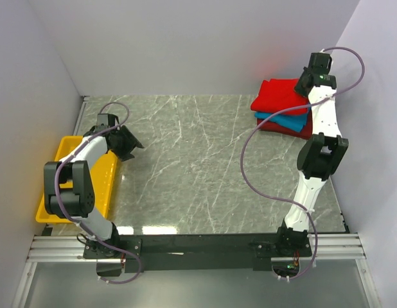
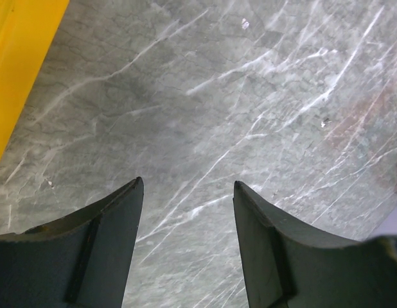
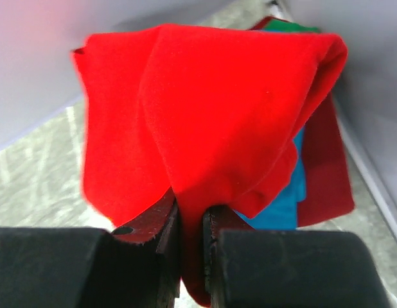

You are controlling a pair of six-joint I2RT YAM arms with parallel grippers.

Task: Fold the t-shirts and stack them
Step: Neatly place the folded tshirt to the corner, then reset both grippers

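Observation:
Three folded t-shirts lie stacked in the far right corner of the table: a bright red one (image 1: pixel 279 95) on top, a turquoise-blue one (image 1: pixel 285 120) under it and a darker red one (image 1: pixel 293 131) at the bottom. My right gripper (image 1: pixel 306 85) is at the stack's far right edge. In the right wrist view it (image 3: pixel 192 224) is shut on a fold of the bright red shirt (image 3: pixel 205 109), with the turquoise-blue shirt (image 3: pixel 282 205) and the darker red shirt (image 3: pixel 327 173) below. My left gripper (image 1: pixel 131 144) hangs open over bare table (image 2: pixel 187 186), holding nothing.
A yellow plastic tray (image 1: pixel 105 183) sits at the left edge of the marble table, beside my left arm; its rim (image 2: pixel 18 64) shows in the left wrist view. Grey walls close in behind the stack and on both sides.

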